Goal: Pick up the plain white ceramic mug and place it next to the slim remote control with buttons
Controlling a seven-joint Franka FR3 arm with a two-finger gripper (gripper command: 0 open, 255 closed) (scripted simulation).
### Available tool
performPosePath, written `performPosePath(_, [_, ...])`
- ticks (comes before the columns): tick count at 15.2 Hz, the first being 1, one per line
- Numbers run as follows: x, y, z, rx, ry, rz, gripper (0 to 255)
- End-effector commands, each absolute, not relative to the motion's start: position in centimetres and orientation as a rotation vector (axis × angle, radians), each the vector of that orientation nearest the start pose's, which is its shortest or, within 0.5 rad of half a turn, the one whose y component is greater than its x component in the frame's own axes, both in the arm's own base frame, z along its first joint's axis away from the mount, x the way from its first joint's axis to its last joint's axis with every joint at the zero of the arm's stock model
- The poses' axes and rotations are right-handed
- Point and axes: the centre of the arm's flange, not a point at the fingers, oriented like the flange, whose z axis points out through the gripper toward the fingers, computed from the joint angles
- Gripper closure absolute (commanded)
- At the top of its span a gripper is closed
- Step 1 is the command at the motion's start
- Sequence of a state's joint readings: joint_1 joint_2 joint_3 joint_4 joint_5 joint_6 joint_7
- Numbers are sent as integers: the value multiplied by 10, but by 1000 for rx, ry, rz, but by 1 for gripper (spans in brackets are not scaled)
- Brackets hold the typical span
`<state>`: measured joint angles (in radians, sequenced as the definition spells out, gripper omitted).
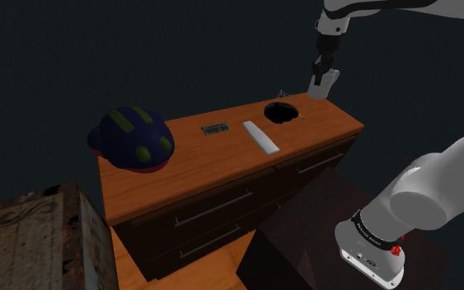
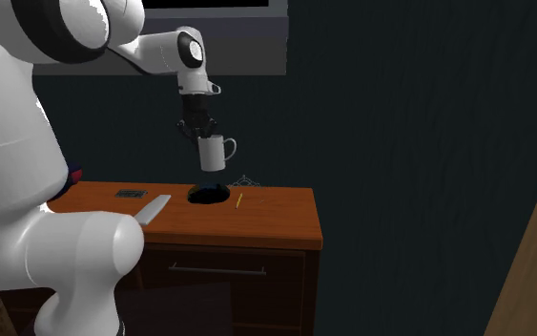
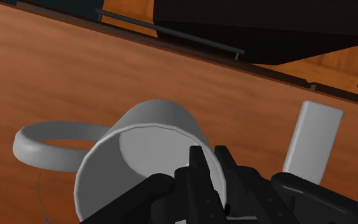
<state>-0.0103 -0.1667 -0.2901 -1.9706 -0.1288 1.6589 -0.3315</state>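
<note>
White mug [image 2: 216, 152] in pincer [image 2: 202, 136], remote [image 2: 152, 208] partly behind arm [image 2: 66, 253]

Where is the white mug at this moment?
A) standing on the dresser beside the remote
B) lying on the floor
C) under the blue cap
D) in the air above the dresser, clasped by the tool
D: the mug hangs clear above the dresser top, the tool shut on its rim.

No lettering or numbers can be read anywhere (the mug [image 2: 215, 151] and remote [image 1: 260, 137] are plain).
</note>
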Motion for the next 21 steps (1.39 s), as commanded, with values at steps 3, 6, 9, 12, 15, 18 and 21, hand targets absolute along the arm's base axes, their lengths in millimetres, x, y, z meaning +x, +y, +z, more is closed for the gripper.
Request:
performPosePath(3, [465,-113,529,-3159,-92,266,255])
performPosePath(6, [464,-73,529,-3159,-92,266,255])
performPosePath(9, [464,-34,529,-3159,-92,266,255])
performPosePath(12, [463,6,529,-3159,-92,266,255])
performPosePath(15, [462,45,529,-3159,-92,266,255])
performPosePath(18, [461,85,529,-3159,-92,266,255])
performPosePath(21, [461,125,529,-3159,-92,266,255])
